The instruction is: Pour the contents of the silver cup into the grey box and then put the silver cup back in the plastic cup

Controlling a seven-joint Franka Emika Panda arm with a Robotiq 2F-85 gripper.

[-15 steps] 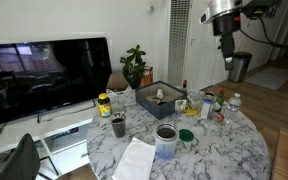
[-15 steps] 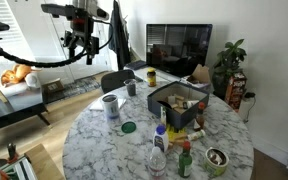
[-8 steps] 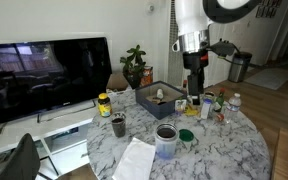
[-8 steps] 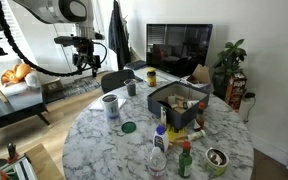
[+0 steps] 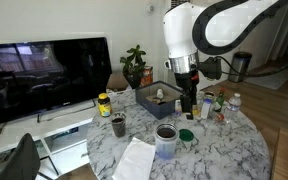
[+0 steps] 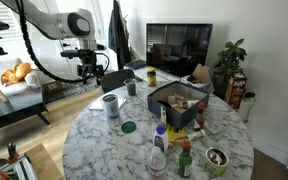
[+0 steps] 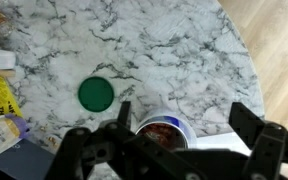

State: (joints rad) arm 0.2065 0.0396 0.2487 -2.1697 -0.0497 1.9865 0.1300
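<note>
Wrist view showed a green lid (image 7: 96, 94) on the left part of the marble table (image 7: 184, 40). Just to the right of it sat the silver cup (image 7: 162, 132), with something red inside. The gripper (image 7: 182, 112) hung above the cup. Its fingers (image 7: 124, 112) were spread wide and held nothing. In an exterior view the silver cup stood beside the plastic cup (image 5: 165, 148), near the front of the table. The grey box (image 5: 156, 100) was behind it.
</note>
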